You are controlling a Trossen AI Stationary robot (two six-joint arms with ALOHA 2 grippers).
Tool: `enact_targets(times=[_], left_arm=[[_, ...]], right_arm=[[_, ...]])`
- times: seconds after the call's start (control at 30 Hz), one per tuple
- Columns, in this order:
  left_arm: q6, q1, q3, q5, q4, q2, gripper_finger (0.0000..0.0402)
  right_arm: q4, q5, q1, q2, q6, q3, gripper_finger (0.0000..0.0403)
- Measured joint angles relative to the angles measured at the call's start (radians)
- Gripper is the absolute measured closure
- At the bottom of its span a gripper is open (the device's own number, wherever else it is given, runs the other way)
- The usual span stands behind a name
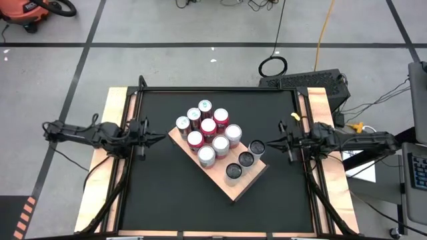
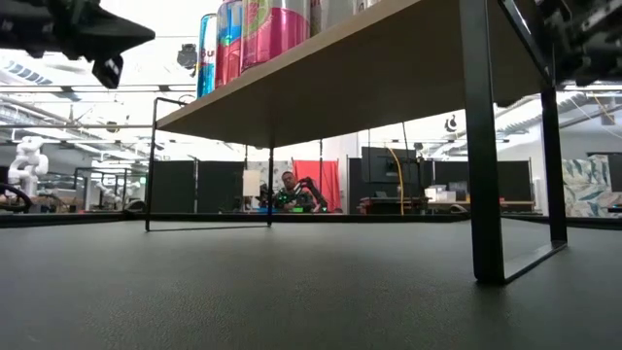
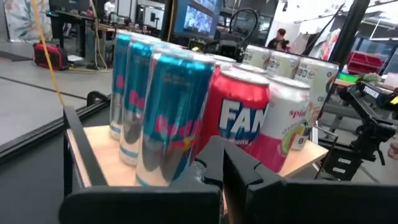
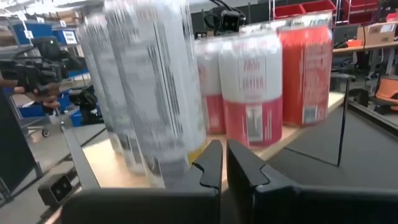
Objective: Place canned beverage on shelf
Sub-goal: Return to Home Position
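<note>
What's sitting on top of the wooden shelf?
Twelve cans stand upright on the shelf, in four rows of three. A strip of bare wood shows at one end. From above only the can tops show, and the wood beneath them is covered.

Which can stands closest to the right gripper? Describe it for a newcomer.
On the black table, a pale wooden shelf lies diagonally. Its row facing the right gripper holds three dark-topped cans. The target can is that row's end one nearest the gripper.
</note>
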Motion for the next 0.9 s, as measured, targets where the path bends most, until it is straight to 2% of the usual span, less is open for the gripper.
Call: enact_targets(times=[0.47, 0.9], left_arm=[[0.001, 0.000, -0.157, 0.025, -0.012, -0.238, 0.0402], [0.015, 0.000, -0.242, 0.118, 0.046, -0.252, 0.0402]], right_arm=[[0.048, -0.002, 0.000, -0.001, -0.027, -0.099, 0.0403], [0.062, -0.055, 0.000, -0.001, -0.037, -0.126, 0.0403]])
